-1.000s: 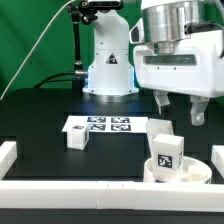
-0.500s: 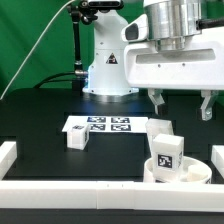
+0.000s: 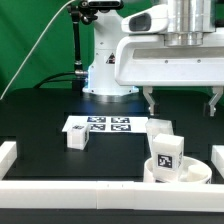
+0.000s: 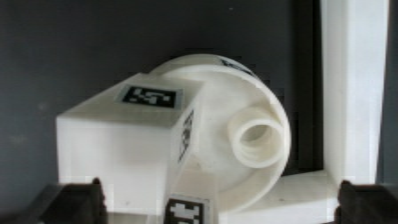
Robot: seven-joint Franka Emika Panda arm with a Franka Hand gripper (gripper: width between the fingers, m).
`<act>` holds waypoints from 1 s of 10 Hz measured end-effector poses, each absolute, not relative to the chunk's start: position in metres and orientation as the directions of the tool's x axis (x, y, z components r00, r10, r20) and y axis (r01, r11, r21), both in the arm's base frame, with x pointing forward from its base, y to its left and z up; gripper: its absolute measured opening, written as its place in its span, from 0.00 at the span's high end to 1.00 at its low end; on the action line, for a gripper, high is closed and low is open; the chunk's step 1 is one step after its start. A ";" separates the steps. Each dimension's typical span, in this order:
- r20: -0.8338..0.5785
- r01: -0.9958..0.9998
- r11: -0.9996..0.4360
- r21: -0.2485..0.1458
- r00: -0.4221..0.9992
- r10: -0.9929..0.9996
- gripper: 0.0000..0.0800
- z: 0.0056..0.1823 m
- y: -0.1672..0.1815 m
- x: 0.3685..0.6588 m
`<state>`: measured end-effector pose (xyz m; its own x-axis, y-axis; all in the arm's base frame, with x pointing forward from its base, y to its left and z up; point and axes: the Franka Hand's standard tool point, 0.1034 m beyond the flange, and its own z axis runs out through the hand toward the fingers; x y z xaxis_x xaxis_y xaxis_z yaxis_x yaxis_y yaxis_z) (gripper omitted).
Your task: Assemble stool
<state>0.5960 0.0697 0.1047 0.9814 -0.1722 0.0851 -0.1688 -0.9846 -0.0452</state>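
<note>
The round white seat [image 3: 178,173] lies at the exterior view's lower right, against the front rail. One blocky tagged leg [image 3: 166,149] stands in it, tilted. A second leg [image 3: 160,128] lies just behind the seat. A third leg [image 3: 78,140] lies apart toward the exterior view's left. My gripper [image 3: 182,100] hangs open and empty well above the seat. In the wrist view the seat [image 4: 249,120] and the leg [image 4: 125,125] in it lie below my gripper [image 4: 224,204], with both dark fingertips [image 4: 80,200] wide apart.
The marker board [image 3: 100,124] lies flat behind the loose leg. White border rails run along the front [image 3: 70,194], the exterior view's left [image 3: 8,154] and right [image 3: 217,158]. One rail [image 4: 352,90] passes close beside the seat. The arm's base [image 3: 108,70] stands at the back.
My gripper has turned above the seat and its leg. The fingers are still as far apart. The parts have not moved.
</note>
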 end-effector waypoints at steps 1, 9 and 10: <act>0.088 -0.095 -0.995 -0.037 0.991 -0.098 0.19 0.105 0.068 0.596; 0.079 0.554 -0.832 0.038 0.828 0.555 0.19 0.102 0.063 0.596; 0.072 0.604 -0.795 0.048 0.792 0.606 0.19 0.102 0.061 0.596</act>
<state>0.5962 0.0610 0.1024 0.7922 0.6060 0.0719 0.6041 -0.7955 0.0482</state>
